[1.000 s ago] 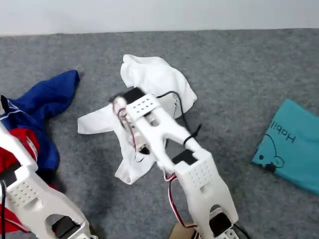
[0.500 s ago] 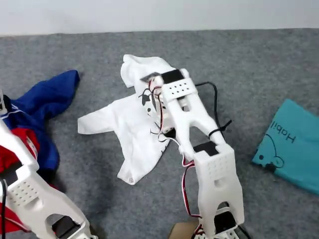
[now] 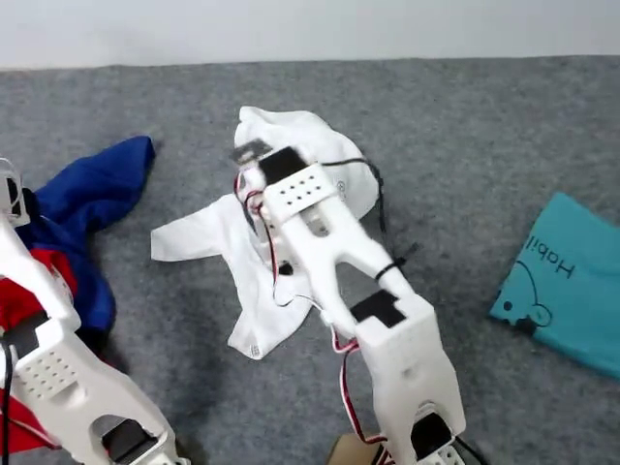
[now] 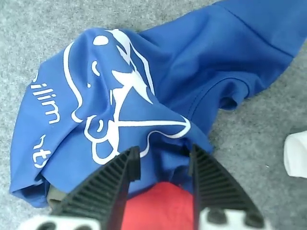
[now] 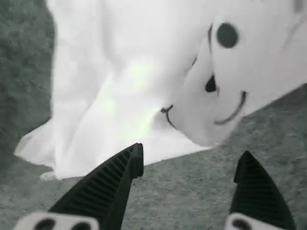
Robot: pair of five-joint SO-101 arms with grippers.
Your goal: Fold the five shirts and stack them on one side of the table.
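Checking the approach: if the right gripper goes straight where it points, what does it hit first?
Likely the white shirt, at its edge; the right gripper might instead touch grey table beside it.

The grey table (image 3: 465, 136) holds a crumpled white shirt (image 3: 194, 235), a blue shirt (image 3: 97, 194) and a teal shirt (image 3: 572, 291).

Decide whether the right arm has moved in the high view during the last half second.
Yes. The right arm has swung left, from over the white shirt's right part back to its middle; the shirt itself lies unmoved.
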